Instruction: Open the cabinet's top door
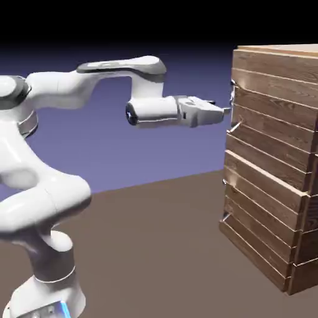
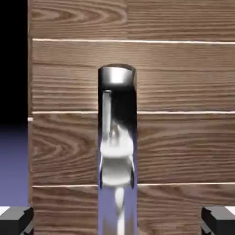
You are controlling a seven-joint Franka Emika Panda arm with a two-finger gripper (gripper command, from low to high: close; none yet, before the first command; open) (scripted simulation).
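Short of the cabinet, on the robot's side, the white arm was reached out with its gripper at the height of the upper front. The fingers stood wide apart, about as far as they would go. Bare wood showed on both sides between them and the handle, so the gripper had hold of nothing. Whether a fingertip brushed anything on the cabinet could not be told.

The handle was upright on the cabinet's top door, near its far edge in the exterior view, and in the hand view it lay roughly midway between the fingers. The door made up the cabinet's upper front and looked closed; no gap was seen at its edge. The lower door, beneath it on the cabinet, also looked closed.

Progress: the approach was judged nearly complete, the opening itself not begun. Left to do: settle the fingers about the handle, secure a grip or hook, and swing the door away from the cabinet.
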